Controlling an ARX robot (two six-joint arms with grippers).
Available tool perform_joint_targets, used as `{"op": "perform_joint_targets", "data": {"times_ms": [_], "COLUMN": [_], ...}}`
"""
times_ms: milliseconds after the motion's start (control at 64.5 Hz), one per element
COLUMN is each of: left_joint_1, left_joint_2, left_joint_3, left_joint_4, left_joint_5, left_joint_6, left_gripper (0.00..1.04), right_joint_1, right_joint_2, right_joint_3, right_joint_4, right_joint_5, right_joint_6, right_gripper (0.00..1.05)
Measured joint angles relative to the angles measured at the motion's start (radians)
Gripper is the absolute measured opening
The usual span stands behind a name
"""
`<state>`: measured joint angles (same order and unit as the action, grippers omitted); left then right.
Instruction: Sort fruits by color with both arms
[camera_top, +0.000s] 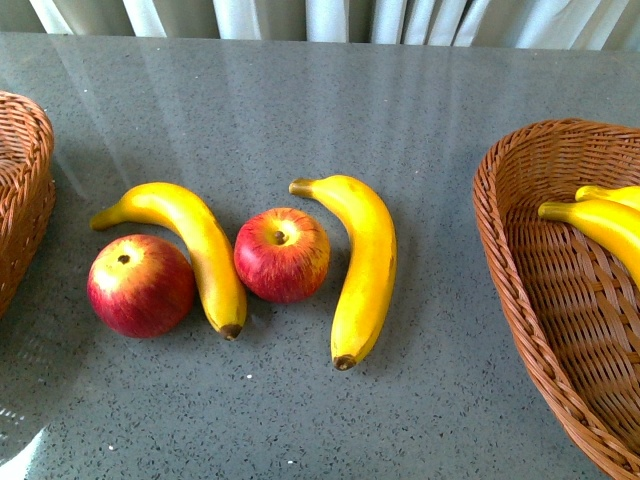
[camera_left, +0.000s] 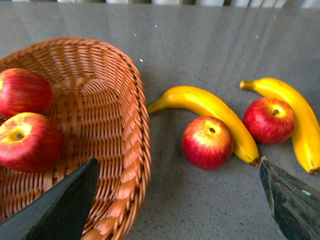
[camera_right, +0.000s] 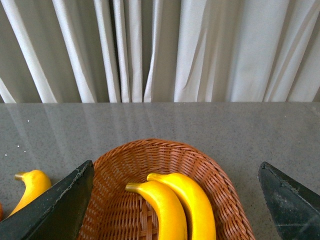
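The left gripper (camera_left: 176, 167) and right gripper (camera_right: 175, 165) are both open and empty. One apple (camera_left: 207, 142) lies on the bench (camera_left: 200, 50) near the left basket (camera_left: 135, 100), right beside a banana (camera_left: 210, 107). The apple looks hard and glossy, maybe slippery, so hold it across its middle.

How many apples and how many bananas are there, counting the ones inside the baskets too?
Red apples: 4 (2 on the table, 2 in the left basket)
Yellow bananas: 4 (2 on the table, 2 in the right basket)
Total: 8 fruits
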<state>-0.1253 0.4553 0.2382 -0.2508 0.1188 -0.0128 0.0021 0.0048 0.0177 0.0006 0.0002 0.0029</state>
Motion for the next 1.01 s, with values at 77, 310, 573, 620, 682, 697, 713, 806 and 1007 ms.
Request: {"op": "perform_joint_targets", "data": {"times_ms": [77,310,573,620,682,697,713,806,1007], "left_joint_1": [-0.064,-0.118,-0.127,-0.127,-0.127,-0.127,-0.127,-0.130,-0.158], "left_joint_2": [0.125,0.437,0.678,0.702,0.740,0.754,0.764,0.817,0.916], "left_joint_3": [0.063,0.198,0.270,0.282,0.301,0.306,0.309,0.320,0.321], "left_joint_4": [0.093,0.309,0.375,0.375,0.376,0.376,0.377,0.380,0.383], "left_joint_5": [-0.031,-0.035,0.100,0.127,0.151,0.156,0.161,0.174,0.222], "left_joint_6": [-0.003,0.055,0.192,0.212,0.242,0.253,0.259,0.298,0.391], "left_gripper": [0.96,0.96,0.96,0.96,0.96,0.96,0.96,0.96,0.96], "right_joint_1": [0.000,0.000,0.000,0.000,0.000,0.000,0.000,0.000,0.000], "right_joint_2": [0.000,0.000,0.000,0.000,0.000,0.000,0.000,0.000,0.000], "right_joint_3": [0.000,0.000,0.000,0.000,0.000,0.000,0.000,0.000,0.000], "right_joint_4": [0.000,0.000,0.000,0.000,0.000,0.000,0.000,0.000,0.000], "right_joint_5": [0.000,0.000,0.000,0.000,0.000,0.000,0.000,0.000,0.000], "right_joint_6": [0.000,0.000,0.000,0.000,0.000,0.000,0.000,0.000,0.000], "right_gripper": [0.96,0.96,0.96,0.96,0.96,0.96,0.96,0.96,0.96]}}
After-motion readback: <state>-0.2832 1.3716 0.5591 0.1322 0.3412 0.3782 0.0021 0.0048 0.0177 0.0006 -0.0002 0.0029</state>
